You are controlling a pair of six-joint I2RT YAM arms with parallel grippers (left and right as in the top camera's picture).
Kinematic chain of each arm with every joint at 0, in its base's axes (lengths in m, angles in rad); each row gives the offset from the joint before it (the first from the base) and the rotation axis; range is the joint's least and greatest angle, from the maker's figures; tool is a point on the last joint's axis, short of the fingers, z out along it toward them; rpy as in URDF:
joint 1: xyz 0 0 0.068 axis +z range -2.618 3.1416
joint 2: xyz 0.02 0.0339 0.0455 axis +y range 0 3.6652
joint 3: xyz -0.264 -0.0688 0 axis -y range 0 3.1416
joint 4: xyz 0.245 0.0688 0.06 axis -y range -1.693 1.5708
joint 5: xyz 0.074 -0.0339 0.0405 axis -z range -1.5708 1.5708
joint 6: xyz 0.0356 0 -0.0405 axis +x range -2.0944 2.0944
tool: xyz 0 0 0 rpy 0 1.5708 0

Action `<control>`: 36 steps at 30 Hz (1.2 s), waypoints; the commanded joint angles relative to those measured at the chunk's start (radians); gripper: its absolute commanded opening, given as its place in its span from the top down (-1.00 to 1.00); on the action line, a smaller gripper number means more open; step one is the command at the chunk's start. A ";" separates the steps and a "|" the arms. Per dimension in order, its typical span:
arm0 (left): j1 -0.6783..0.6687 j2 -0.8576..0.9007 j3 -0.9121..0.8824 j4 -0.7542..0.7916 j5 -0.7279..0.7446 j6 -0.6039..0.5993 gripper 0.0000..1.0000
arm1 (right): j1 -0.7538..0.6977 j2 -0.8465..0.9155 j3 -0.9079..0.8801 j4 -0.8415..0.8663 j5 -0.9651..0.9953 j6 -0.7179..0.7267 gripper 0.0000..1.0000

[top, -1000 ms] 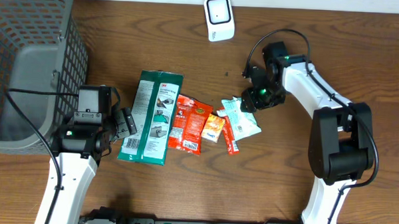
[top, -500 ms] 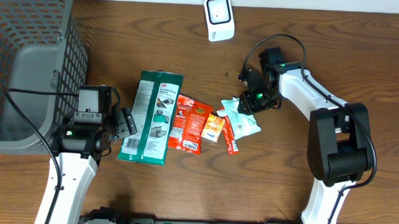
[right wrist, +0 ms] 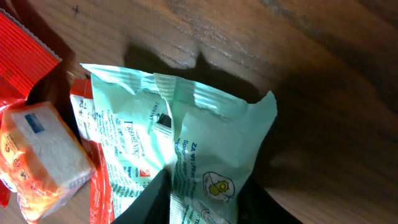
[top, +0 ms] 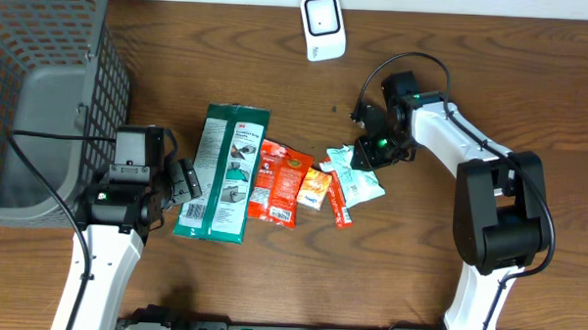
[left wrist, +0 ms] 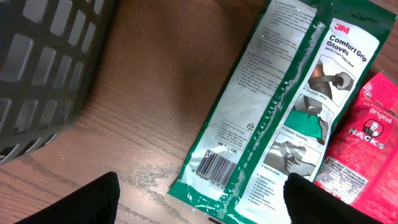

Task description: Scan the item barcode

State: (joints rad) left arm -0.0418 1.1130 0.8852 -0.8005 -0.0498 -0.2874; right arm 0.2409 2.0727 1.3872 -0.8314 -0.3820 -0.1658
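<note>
A mint-green packet lies at the right end of a row of items on the wooden table. My right gripper is at its upper corner. In the right wrist view the mint-green packet is crumpled and pinched between my right gripper's black fingers. My left gripper stands open at the lower left end of the green 3M gloves pack. That pack's barcode faces up just ahead of my left gripper. The white scanner stands at the back.
A grey mesh basket fills the far left, close to my left arm. A red Hacks packet, an orange packet and a thin red packet lie between the gloves pack and the mint packet.
My right gripper shifted slightly left onto the mint-green packet's corner and closed on it. The left arm has not moved.
</note>
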 commanded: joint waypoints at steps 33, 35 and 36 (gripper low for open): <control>0.003 0.004 0.014 0.001 0.006 0.002 -0.70 | 0.010 -0.509 0.031 -0.051 -0.017 0.019 0.98; 0.003 0.004 0.014 0.001 0.006 0.002 -0.70 | 0.010 -0.509 0.031 -0.051 -0.020 0.019 0.98; 0.003 0.004 0.014 0.001 0.006 0.002 -0.70 | 0.010 -0.509 0.031 -0.052 -0.020 0.019 0.98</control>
State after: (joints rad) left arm -0.0418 1.1130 0.8852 -0.8009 -0.0498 -0.2874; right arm 0.2409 1.5761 1.4113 -0.8822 -0.3733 -0.1577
